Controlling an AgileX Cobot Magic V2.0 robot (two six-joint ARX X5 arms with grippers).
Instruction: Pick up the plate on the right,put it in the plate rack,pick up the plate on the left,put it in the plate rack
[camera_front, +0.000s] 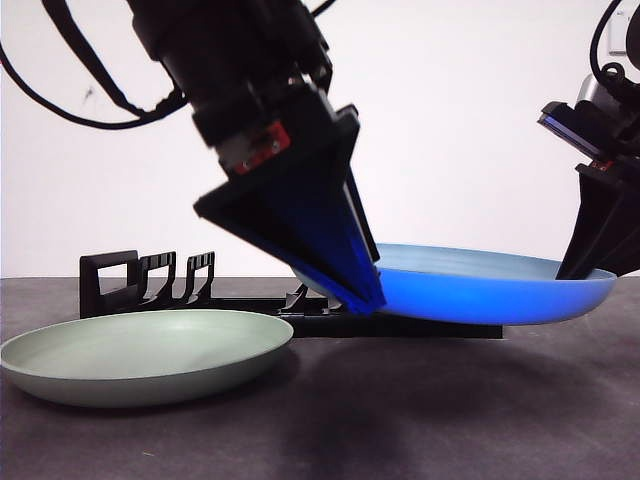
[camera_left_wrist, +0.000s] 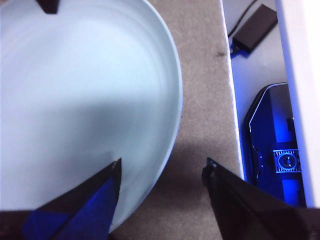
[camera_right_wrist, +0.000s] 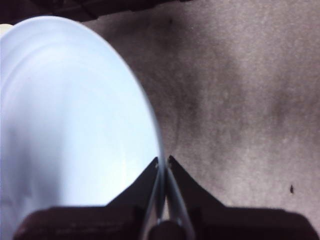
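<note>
Left wrist view: left gripper (camera_left_wrist: 162, 170) over plate edge, jaws apart.
One jaw lies over the pale blue plate (camera_left_wrist: 85, 100), the other over the grey surface (camera_left_wrist: 200, 75) just beside the rim. Black tip at the plate's far side. Past the surface edge: a black box (camera_left_wrist: 255, 27) with cable.

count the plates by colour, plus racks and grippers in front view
blue plate: 1
green plate: 1
rack: 1
grippers: 2, left gripper and right gripper
total: 5
</note>
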